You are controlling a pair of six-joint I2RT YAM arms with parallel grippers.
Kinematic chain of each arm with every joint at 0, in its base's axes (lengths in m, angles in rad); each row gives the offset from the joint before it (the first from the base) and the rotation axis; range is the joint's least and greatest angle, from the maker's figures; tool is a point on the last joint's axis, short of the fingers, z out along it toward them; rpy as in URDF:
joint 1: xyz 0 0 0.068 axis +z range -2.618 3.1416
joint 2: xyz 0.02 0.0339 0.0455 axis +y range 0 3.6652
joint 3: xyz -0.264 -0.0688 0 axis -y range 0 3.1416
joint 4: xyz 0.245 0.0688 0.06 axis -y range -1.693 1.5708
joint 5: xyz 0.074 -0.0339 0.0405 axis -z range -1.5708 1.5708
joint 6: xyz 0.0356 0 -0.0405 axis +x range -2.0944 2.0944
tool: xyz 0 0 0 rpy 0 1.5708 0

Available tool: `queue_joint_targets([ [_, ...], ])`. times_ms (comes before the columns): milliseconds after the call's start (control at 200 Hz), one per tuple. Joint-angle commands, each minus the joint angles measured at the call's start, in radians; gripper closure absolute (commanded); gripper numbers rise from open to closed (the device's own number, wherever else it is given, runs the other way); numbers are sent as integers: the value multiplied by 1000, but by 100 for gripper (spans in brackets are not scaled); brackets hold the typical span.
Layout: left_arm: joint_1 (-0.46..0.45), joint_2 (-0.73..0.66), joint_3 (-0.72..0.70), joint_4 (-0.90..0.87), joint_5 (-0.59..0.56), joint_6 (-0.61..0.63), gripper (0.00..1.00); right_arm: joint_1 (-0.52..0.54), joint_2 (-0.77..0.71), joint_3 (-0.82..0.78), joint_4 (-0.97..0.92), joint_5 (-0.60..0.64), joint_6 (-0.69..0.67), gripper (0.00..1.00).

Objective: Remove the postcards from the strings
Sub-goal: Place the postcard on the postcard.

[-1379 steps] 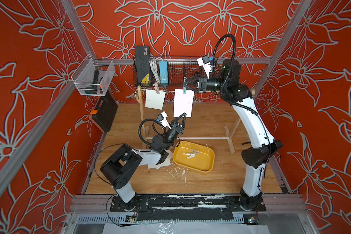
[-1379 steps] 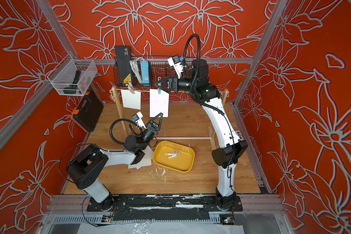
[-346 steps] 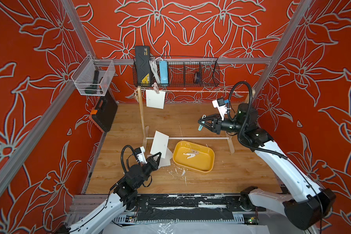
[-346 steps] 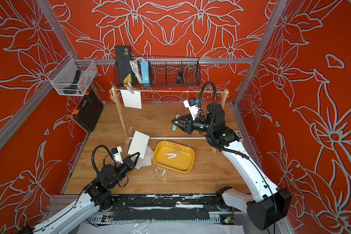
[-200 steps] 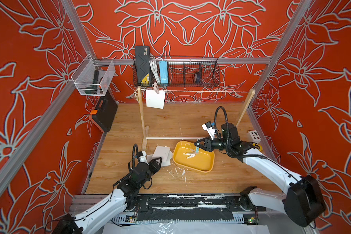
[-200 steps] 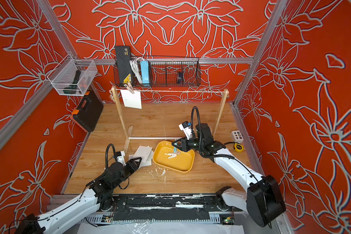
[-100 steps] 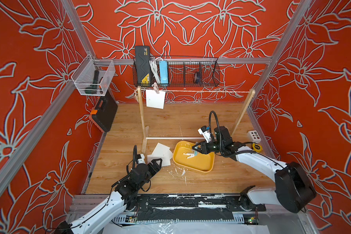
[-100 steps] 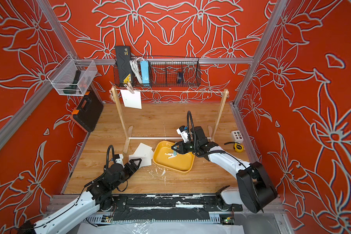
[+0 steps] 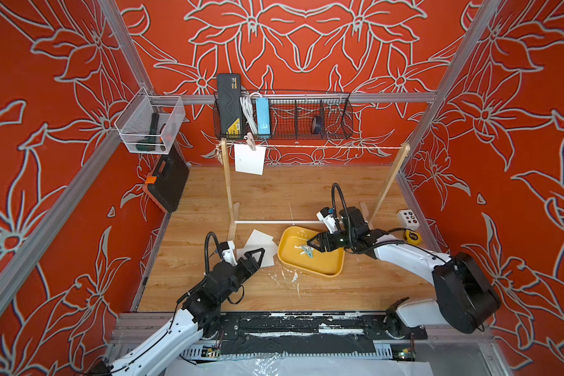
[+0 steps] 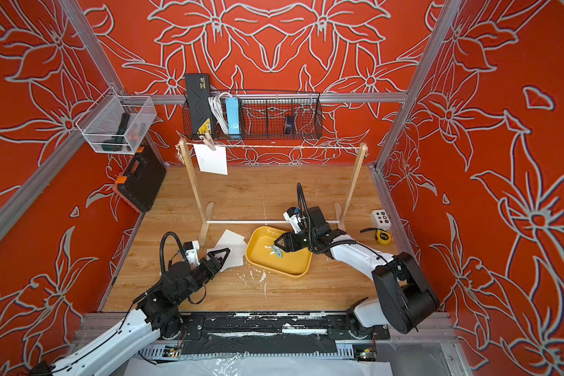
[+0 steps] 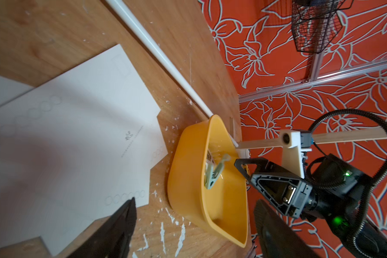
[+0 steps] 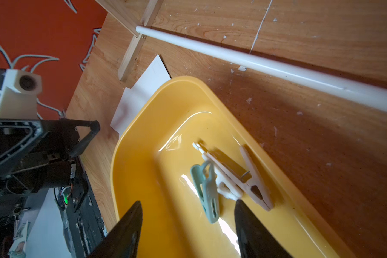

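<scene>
While one postcard (image 9: 249, 159) hung pegged to the string (image 9: 323, 146), the other postcards (image 9: 258, 241) lay on the floor (image 9: 274, 195) beside the yellow tray (image 9: 319, 271); the left claw (image 9: 259, 255) gaped wide over them, and the right claw (image 9: 310, 245) hovered, parted and empty, over the tray's pegs (image 12: 207, 189).

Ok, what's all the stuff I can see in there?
posts: two, wooden, table
string: one, beige, between posts
rod: one, white, between posts' feet
tray: one, yellow, table
hanging card: one, white, on string
card pile: few, white, table, beside tray
pegs: three, green, white, beige, in tray
string peg: one, pale, holding hanging card
basket: one, black, back wall
bin: one, clear, left wall
case: one, black, left wall
button box: one, white, table's right edge
tape measure: one, yellow, beside button box
left gripper: one, black, open, by card pile
right gripper: one, black, open, over tray
</scene>
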Motion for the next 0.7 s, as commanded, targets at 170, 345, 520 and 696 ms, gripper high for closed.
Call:
queue_joint_targets([
  [170, 49, 204, 179, 178, 115, 152, 17, 7, -174, 76, -97, 38, -38, 29],
  [345, 89, 289, 207, 390, 113, 175, 15, 8, -265, 129, -145, 6, -49, 20],
  [520, 95, 354, 207, 628, 20, 238, 12, 8, -317, 162, -150, -44, -48, 13],
  [696, 152, 490, 242, 909, -4, 251, 6, 10, -348, 164, -92, -81, -4, 7],
])
